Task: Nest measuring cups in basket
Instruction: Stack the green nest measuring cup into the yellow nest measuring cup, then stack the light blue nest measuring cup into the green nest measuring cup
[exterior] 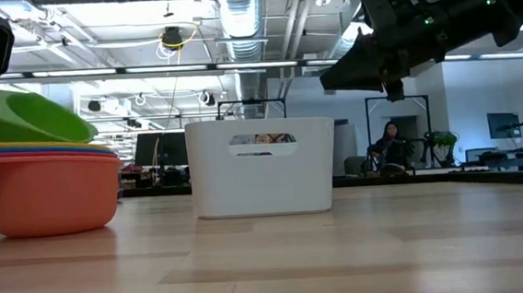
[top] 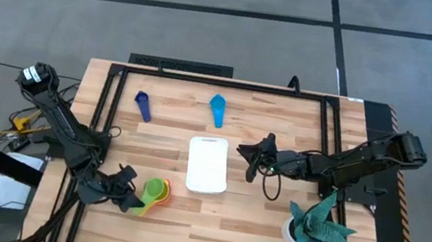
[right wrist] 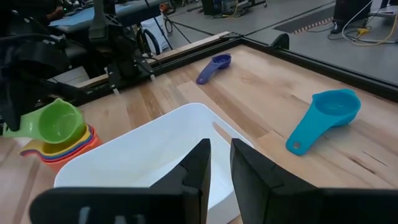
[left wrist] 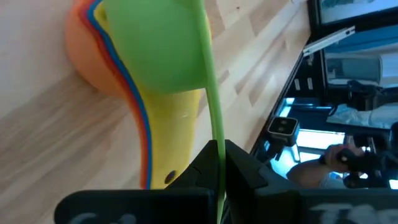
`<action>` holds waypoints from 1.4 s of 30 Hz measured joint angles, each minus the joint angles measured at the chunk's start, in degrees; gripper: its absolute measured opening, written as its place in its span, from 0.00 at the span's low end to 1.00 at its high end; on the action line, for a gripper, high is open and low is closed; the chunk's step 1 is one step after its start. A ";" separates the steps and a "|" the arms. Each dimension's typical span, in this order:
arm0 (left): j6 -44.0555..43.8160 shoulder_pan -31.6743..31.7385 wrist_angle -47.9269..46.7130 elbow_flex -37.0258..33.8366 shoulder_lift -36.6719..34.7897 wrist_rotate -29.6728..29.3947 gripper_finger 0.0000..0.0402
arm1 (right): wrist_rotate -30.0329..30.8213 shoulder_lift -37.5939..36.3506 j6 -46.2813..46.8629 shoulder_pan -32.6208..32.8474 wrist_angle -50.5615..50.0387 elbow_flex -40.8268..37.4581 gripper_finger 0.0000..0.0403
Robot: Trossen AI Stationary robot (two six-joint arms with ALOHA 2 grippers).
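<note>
High view first: the white basket is seen sitting mid-table, empty as far as can be made out. Two cups are left loose on the far side of the table, the dark blue cup and the light blue cup, well apart from each other and from the basket.

Near the front left, a nested stack is parked just beside the basket's near-left corner but not touching it. Orange is on the bottom, with red, blue and yellow rims layered above it, which is clearest in the left wrist view.

The green cup is perched on top of that stack, tilted rather than seated flat. Its handle is pinched edge-on between the fingers of the left gripper, so those jaws are clenched on the green cup.

The right gripper is held just right of the basket, above the table. Only a narrow gap is shown between its fingers in its own wrist view and nothing is gripped, so they are nearly closed on air.

A teal paper plant is stood near the front right corner. A person can be spotted seated far back in the room in the low view.
</note>
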 joint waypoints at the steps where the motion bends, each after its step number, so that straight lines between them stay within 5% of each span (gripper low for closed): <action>1: -0.17 0.00 1.13 -0.35 0.00 -0.07 0.00 | -0.15 0.00 -0.02 0.00 0.00 0.00 0.21; 11: 0.23 0.09 5.81 -1.57 0.00 -1.51 0.01 | -0.32 0.02 -0.10 -0.02 -0.06 0.00 0.21; 26: -1.97 0.17 5.00 -0.57 -0.02 2.58 0.17 | -1.15 0.04 -0.24 -0.02 -0.70 0.00 0.21; 42: 0.63 3.64 -10.88 -0.24 -11.09 1.66 0.11 | -1.18 0.04 -0.17 -0.09 -2.91 0.00 0.21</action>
